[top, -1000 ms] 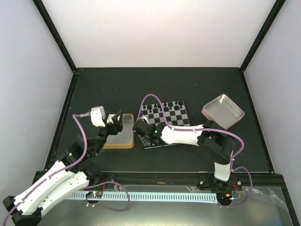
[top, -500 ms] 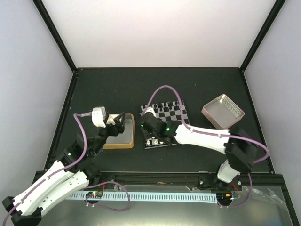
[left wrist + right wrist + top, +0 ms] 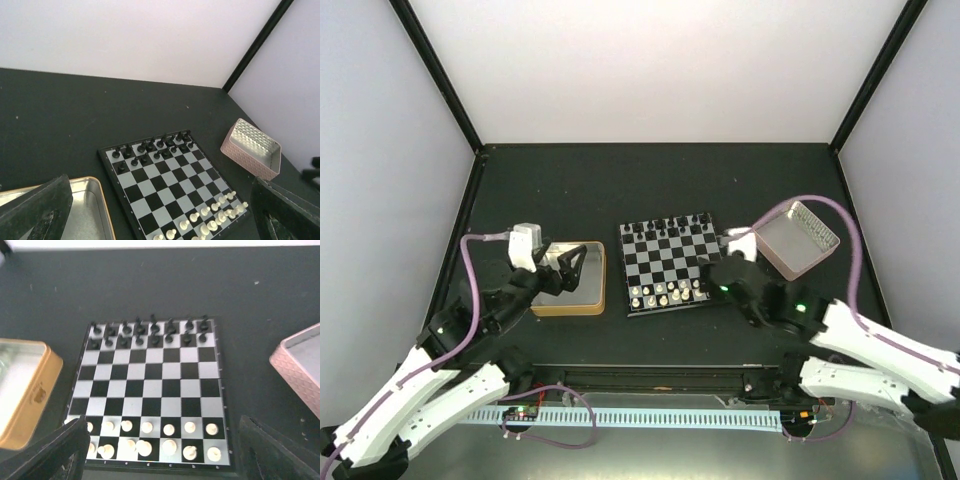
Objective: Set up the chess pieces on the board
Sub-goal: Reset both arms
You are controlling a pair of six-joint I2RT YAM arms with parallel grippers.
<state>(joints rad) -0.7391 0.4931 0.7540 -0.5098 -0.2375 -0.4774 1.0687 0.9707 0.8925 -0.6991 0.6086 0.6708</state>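
1. The board [image 3: 668, 265] lies flat at the middle of the top view, on the dark table [image 3: 570, 185]. It sits between the gold-rimmed tin tray [image 3: 565, 310] on its left and the pink-sided tray [image 3: 772, 256] at its upper right.
2. The chess pieces stand on the board in 4 rows. The black pieces [image 3: 670, 222] fill the 2 rows along its upper edge. The cream pieces [image 3: 668, 292] fill the 2 rows along its lower edge. The squares between them are bare.
3. In the right wrist view the cream pieces [image 3: 150, 437] line the bottom of the board [image 3: 152, 390] and the black pieces [image 3: 150, 332] line its top.
4. The left gripper [image 3: 572, 268] hangs above the tin tray, left of the board. In the left wrist view its fingers [image 3: 37, 210] sit at the 2 lower corners of the frame, spread wide with nothing between them.
5. The right gripper [image 3: 720, 272] is just off the board's lower right corner, below the pink-sided tray. Its fingers [image 3: 280, 450] likewise stand far apart at the bottom of the right wrist view and grasp nothing.
6. Neither gripper touches a piece or the board.
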